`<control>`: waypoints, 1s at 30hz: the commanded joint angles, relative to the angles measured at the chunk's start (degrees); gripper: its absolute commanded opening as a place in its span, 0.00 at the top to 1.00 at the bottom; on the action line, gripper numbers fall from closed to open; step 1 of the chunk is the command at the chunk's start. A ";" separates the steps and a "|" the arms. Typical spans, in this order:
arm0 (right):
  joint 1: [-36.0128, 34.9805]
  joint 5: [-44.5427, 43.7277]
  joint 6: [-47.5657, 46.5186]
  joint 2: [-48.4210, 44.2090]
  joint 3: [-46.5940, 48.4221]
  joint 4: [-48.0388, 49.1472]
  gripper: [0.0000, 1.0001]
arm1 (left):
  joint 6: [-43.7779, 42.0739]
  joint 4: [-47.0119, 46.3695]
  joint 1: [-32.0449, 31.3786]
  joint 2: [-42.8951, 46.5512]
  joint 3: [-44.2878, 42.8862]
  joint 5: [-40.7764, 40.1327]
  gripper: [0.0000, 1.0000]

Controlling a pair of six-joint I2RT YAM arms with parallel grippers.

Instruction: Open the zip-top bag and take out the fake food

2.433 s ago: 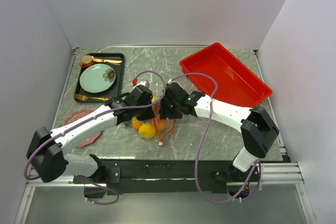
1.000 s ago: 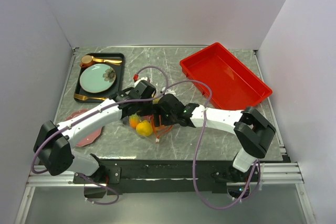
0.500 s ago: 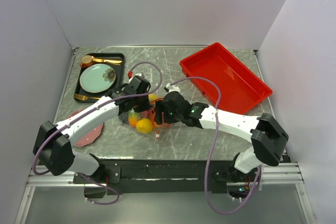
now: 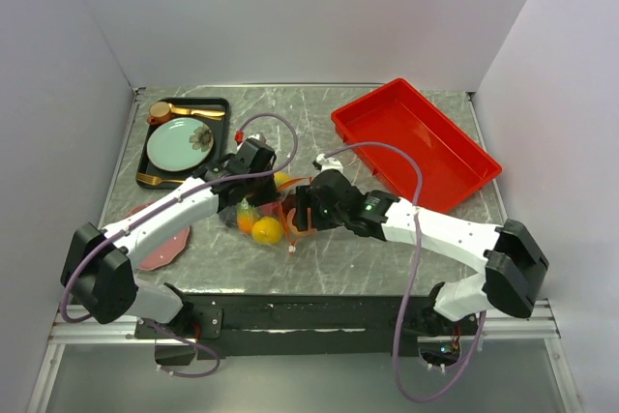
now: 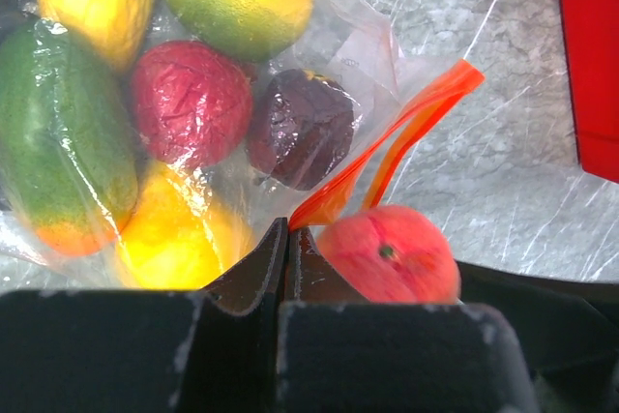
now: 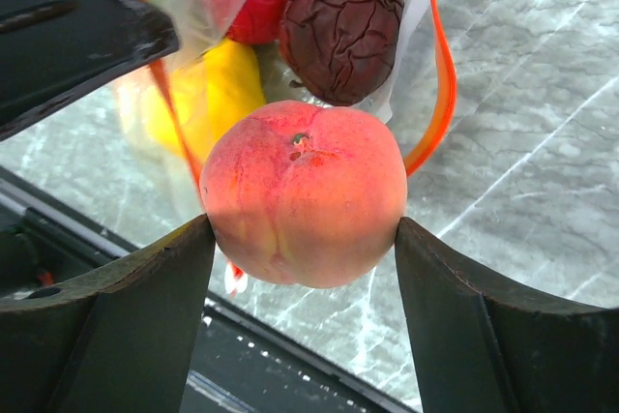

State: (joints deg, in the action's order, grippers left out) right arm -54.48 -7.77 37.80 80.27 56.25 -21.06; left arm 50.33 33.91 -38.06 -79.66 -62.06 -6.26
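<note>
**Top view:** on the marbled bench (image 4: 319,113), the left tool (image 4: 259,200) and the right tool (image 4: 293,215) meet over the zip-top bag (image 4: 279,226), which lies near the front edge. **Left wrist view:** the left tool (image 5: 287,239), jaws pressed together, pinches the bag's orange zip strip (image 5: 418,111), with red, purple, yellow and green fake food (image 5: 189,99) inside the pouch. **Right wrist view:** the right tool (image 6: 305,239), jaws wide, grips a peach (image 6: 305,195) outside the bag, just in front of the purple piece (image 6: 340,31).

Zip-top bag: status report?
Left pincer shut on zip-top bag strip. Right pincer gripping peach at its mouth. Other fake food inside. Nothing obstructing.
</note>
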 commanded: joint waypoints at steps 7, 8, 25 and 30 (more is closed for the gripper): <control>6.13 1.09 1.57 -8.46 3.95 -6.36 0.63 | 0.13 -2.53 0.45 1.35 0.19 0.90 0.99; 7.62 1.96 1.49 -9.16 4.30 -6.80 0.63 | 0.04 -2.53 0.36 1.35 0.19 0.99 0.99; 42.61 -1.28 -1.06 17.70 31.63 -10.84 0.41 | -1.11 -3.41 0.36 2.84 0.01 5.82 0.99; 44.72 -0.23 -2.29 25.28 41.73 -15.58 0.07 | -1.63 -3.85 0.36 2.75 -0.25 6.88 0.99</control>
State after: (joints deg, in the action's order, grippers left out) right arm -10.68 -7.62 36.71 102.85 89.65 -32.91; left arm 50.04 32.53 -37.89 -78.61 -62.04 -1.28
